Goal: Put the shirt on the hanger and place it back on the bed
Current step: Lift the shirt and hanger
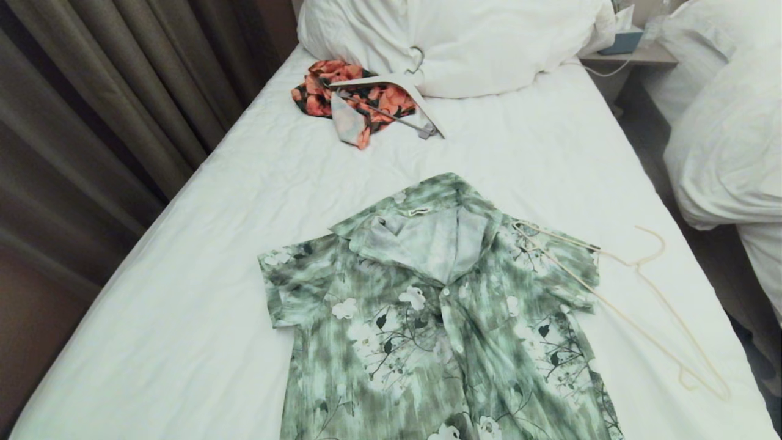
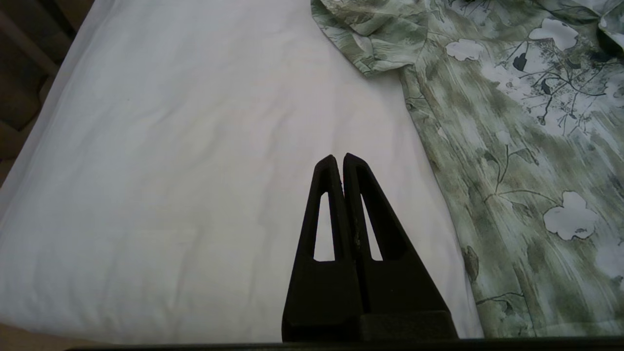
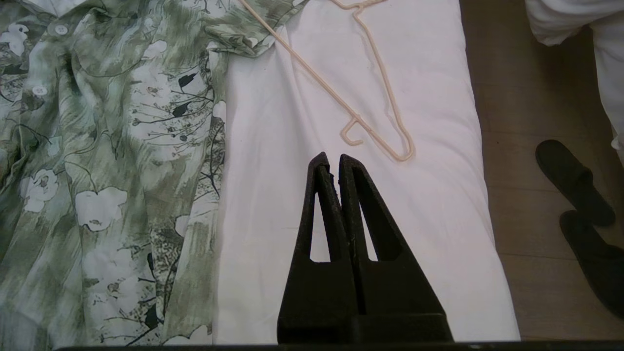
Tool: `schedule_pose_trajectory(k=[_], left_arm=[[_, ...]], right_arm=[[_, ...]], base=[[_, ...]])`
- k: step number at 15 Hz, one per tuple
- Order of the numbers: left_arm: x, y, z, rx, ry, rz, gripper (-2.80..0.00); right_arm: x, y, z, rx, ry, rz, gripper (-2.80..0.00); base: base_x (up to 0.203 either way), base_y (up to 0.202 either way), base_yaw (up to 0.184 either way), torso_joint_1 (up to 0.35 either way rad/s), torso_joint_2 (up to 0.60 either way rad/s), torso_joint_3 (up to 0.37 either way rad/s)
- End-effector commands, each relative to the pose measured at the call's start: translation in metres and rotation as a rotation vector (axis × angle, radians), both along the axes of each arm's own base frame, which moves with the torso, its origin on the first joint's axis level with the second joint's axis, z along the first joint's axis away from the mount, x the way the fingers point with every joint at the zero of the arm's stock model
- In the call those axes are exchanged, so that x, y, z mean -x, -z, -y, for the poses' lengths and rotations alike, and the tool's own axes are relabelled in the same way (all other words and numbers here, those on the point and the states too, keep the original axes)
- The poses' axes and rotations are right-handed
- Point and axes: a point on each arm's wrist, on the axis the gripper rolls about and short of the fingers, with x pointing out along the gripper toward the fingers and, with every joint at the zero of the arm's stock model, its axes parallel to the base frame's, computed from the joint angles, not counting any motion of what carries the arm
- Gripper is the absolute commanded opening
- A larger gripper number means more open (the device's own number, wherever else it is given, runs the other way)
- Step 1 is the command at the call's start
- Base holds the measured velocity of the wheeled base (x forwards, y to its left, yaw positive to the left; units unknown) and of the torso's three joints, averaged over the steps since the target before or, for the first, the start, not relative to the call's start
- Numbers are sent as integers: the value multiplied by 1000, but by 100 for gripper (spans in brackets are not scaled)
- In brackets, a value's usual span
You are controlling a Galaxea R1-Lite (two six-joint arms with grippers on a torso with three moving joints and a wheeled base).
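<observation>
We see the shirt (image 1: pixel 440 318) spread flat, front up, in the middle of the bed (image 1: pixel 183 342), with its collar toward the pillow (image 1: pixel 464 43) and its hem toward us, so its long axis runs along the length of the bed. It looks light, thin and limp; we judge it will sag and bunch wherever it is lifted, so the collar or a shoulder seam seems the best place to take hold. The hanger (image 1: pixel 635 299) lies flat just beside the shirt on our right, one end resting on the shirt's sleeve, its long bar running diagonally from that sleeve toward the bed's near right edge, its hook curving toward the far right. It is thin, stiff wire, probably slippery and hard to pinch off the sheet; the hook's neck or the near corner looks easiest to reach. Our left hand (image 2: pixel 340 158) hangs over bare sheet left of the shirt, fingers pressed together and holding nothing. Our right hand (image 3: pixel 334 158) hangs over sheet close to the hanger's near corner, likewise closed and empty. Farther up the bed lies an orange floral garment (image 1: pixel 354 95) with a white clip hanger (image 1: pixel 397 91).
</observation>
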Motion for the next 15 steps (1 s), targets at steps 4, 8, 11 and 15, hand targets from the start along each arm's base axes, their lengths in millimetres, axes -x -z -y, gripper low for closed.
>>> schedule_pose_trajectory(k=[4, 8, 11, 15], left_arm=[[0, 0, 0, 0, -1, -2, -280], [0, 0, 0, 0, -1, -2, -280], [0, 0, 0, 0, -1, -2, -280], [0, 0, 0, 0, -1, -2, -280]], right_arm=[[0, 0, 0, 9, -3, -7, -280], [-5, -13, -1, 66, -49, -60, -280], [-22, -50, -2, -43, -103, -154, -280], [-83, -100, -3, -300, -95, -319, -280]], base=[[0, 0, 0, 0, 0, 0], [0, 0, 0, 0, 0, 0], [0, 0, 0, 0, 0, 0], [0, 0, 0, 0, 0, 0]])
